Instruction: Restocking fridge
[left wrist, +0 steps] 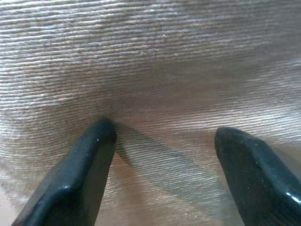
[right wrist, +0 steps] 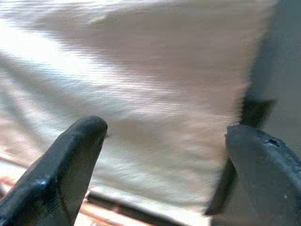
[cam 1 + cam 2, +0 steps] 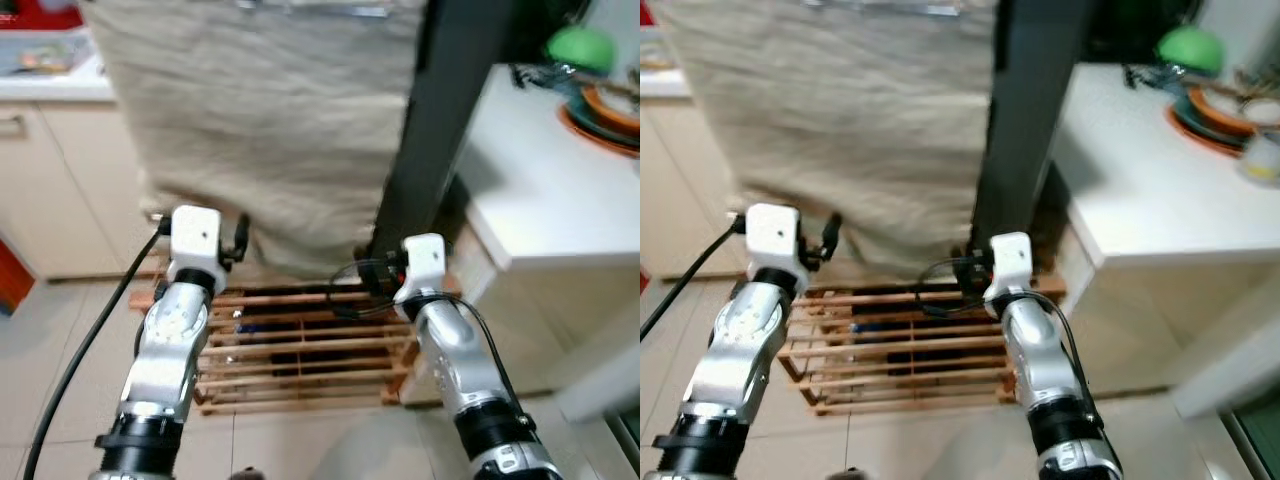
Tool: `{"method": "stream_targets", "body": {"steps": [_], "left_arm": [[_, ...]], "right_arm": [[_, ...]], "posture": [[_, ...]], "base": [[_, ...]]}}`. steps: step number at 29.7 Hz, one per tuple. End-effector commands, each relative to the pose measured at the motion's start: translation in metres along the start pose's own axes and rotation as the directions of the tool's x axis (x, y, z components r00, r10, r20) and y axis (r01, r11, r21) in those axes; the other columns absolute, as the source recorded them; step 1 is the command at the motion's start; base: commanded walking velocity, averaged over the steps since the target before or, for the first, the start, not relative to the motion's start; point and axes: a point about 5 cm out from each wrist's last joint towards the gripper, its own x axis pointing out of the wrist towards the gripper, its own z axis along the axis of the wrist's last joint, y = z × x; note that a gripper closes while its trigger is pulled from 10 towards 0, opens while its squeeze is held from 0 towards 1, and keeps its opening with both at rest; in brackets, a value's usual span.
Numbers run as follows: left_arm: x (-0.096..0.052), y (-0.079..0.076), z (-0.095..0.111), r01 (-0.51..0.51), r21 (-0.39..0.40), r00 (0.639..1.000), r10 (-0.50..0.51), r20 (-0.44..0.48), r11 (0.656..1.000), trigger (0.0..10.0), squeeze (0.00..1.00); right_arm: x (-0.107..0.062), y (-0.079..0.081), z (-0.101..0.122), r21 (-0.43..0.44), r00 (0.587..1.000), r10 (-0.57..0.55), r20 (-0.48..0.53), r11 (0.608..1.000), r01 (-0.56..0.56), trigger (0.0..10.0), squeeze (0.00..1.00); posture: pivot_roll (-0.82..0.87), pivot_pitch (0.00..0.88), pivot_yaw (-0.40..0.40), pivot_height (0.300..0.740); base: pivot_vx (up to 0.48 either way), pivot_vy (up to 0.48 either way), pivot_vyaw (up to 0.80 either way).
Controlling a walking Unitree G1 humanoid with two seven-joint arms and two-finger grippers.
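Pale floor tiles (image 3: 300, 440) ran under both silver arms, which reached forward and slightly down over a low wooden slatted rack (image 3: 300, 350). From the head views the left gripper (image 1: 162, 141) and the right gripper (image 2: 164, 136) were both held out at about the same height, just short of a large beige cloth (image 3: 270, 130) that hung in front of the robot and down to the rack. A black cable (image 3: 85, 350) trailed from the left wrist toward the floor.

Each wrist view gave what the head views could not: the left gripper's two black fingers (image 1: 89, 165) stood well apart with nothing between them, very near the ribbed weave of the cloth, and the right gripper's fingers (image 2: 70, 160) were likewise spread and empty, facing the cloth beside a dark upright panel (image 3: 440, 120).

Farther right, a white counter (image 3: 560, 190) carried stacked plates (image 3: 605, 115) and a green round object (image 3: 580, 45). Cream cabinets (image 3: 60, 180) stood at far left. Whether a fridge lay behind the cloth could not be told.
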Motion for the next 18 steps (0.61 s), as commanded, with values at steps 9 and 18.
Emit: {"method": "stream_targets", "body": {"steps": [9,18], "left_arm": [[-0.002,-0.017,0.011,0.118,-0.069,0.993,-0.116,0.035,0.991,10.0,0.0],[-0.016,0.014,-0.016,-0.055,-0.118,0.993,0.042,-0.108,0.992,10.0,0.0]], "right_arm": [[-0.006,-0.012,0.002,-0.016,1.0,-0.024,0.01,1.0,0.024,10.0,0.24],[-0.015,-0.03,0.005,0.019,0.987,-0.155,0.05,0.988,0.155,10.0,0.25]], "posture": [[-0.02,0.0,-0.048,0.74],[-0.01,0.0,-0.049,0.74]], "base": [[0.0,0.442,-0.36],[0.0,0.425,-0.8]]}}
